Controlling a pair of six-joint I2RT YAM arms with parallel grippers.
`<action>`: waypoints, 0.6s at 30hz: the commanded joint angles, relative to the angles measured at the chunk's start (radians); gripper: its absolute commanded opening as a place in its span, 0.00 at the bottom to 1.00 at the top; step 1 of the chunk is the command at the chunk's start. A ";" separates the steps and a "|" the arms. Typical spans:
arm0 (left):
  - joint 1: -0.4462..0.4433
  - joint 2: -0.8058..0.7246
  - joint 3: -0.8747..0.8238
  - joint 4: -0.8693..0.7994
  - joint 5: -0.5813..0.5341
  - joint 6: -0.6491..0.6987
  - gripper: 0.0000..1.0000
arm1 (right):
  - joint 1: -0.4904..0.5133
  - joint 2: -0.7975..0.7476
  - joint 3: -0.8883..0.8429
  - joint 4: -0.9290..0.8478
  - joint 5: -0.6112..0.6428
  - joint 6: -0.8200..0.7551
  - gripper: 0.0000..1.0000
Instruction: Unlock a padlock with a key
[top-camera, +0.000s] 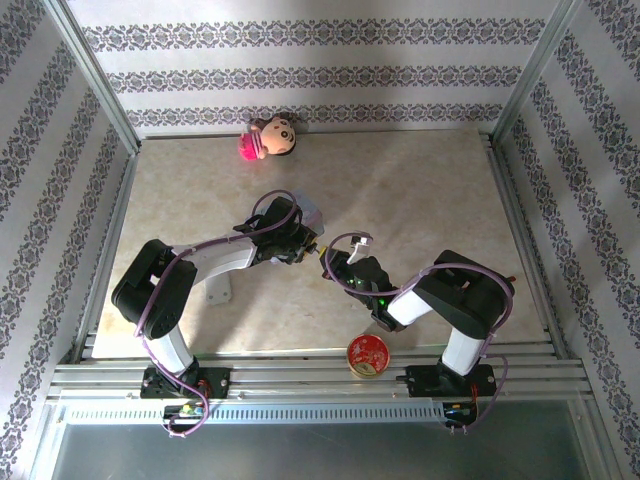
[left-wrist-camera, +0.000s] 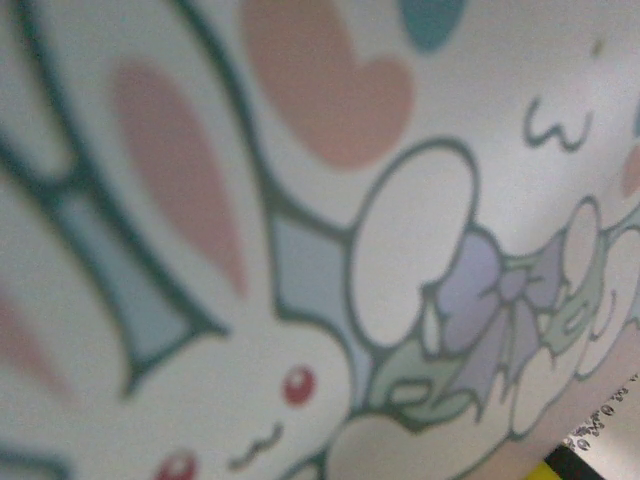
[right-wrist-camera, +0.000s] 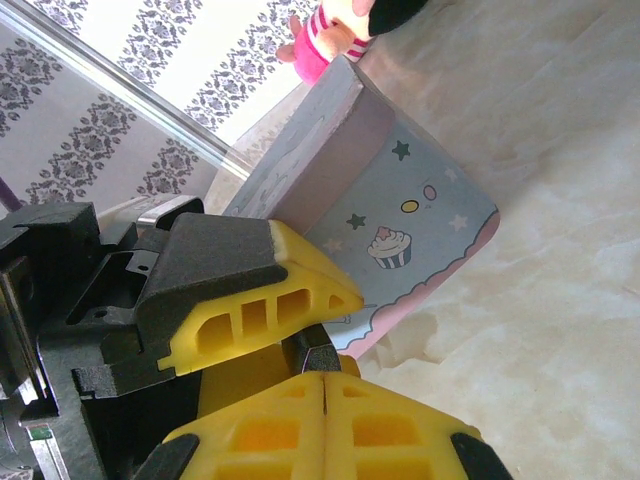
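Observation:
The padlock (right-wrist-camera: 312, 350) is a small dark block pinched between the yellow fingers (right-wrist-camera: 260, 315) of my left gripper (top-camera: 305, 247), just above the table's middle. My right gripper (right-wrist-camera: 325, 378) is directly in front of it, its two yellow pads pressed flat together with the tips almost touching the padlock. From above, the right gripper (top-camera: 327, 262) meets the left one tip to tip. The key is hidden; nothing shows between the right pads. A pale blue box (right-wrist-camera: 400, 220) with cupcake and star prints stands right behind the left gripper, and its bunny print (left-wrist-camera: 400, 200) is blurred and close in the left wrist view.
The pale blue box (top-camera: 308, 212) sits on the beige table (top-camera: 420, 190). A pink plush toy (top-camera: 268, 137) lies at the far edge. A red round tin (top-camera: 368, 355) rests at the near edge by the right arm's base, and a white object (top-camera: 218, 290) lies under the left arm.

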 joint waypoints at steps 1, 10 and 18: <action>-0.005 0.025 -0.010 0.011 0.119 -0.095 0.07 | 0.010 0.013 0.015 0.041 0.028 -0.020 0.00; -0.005 0.030 -0.008 0.014 0.122 -0.097 0.07 | 0.010 0.017 0.019 0.043 0.034 -0.026 0.00; -0.005 0.032 -0.003 0.009 0.125 -0.091 0.07 | 0.010 0.042 0.049 0.041 0.013 -0.028 0.00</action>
